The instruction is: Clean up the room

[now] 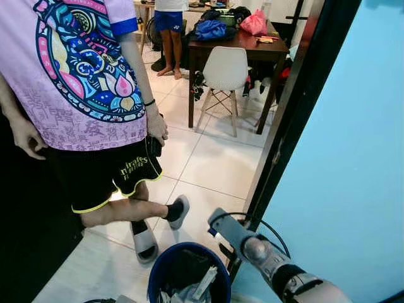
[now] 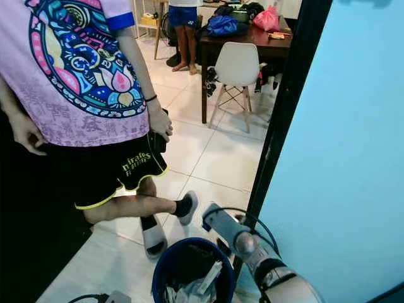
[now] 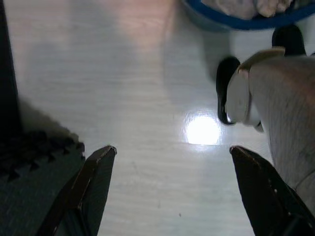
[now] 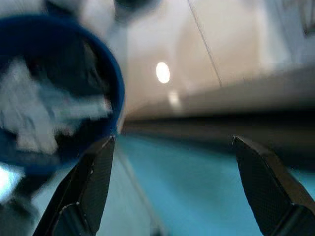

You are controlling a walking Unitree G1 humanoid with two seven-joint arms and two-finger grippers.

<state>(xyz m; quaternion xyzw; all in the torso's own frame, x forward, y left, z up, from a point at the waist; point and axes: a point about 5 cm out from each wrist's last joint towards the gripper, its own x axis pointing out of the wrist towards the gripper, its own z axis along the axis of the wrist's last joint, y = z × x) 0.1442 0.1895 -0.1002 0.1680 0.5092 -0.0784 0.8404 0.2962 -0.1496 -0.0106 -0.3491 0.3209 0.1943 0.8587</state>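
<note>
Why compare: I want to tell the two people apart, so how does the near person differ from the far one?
The near person stands close beside the blue bin, in a pink patterned shirt and black shorts; the far person stands by the dark table in blue shorts. The near one wears socks and slides; the far one looks barefoot. Both stand on the tiled floor.

You're looking at a glossy tiled floor (image 1: pixel 208 164), smooth enough to throw back a bright light spot in the left wrist view. The blue bin (image 1: pixel 158 274) looks like smooth plastic, with crumpled paper and plastic scraps (image 1: pixel 189 291) inside. Your right arm (image 1: pixel 265 255) is silver metal with a dull sheen; both pincers' fingers (image 3: pixel 93 182) look matt black. The person's shirt (image 1: pixel 82 69) and shorts (image 1: pixel 107 173) are soft printed cloth. The desk (image 1: pixel 252 47) is dark polished wood, the chair (image 1: pixel 224 68) a smooth white plastic shell, the wall (image 1: pixel 353 158) flat matt turquoise
</note>
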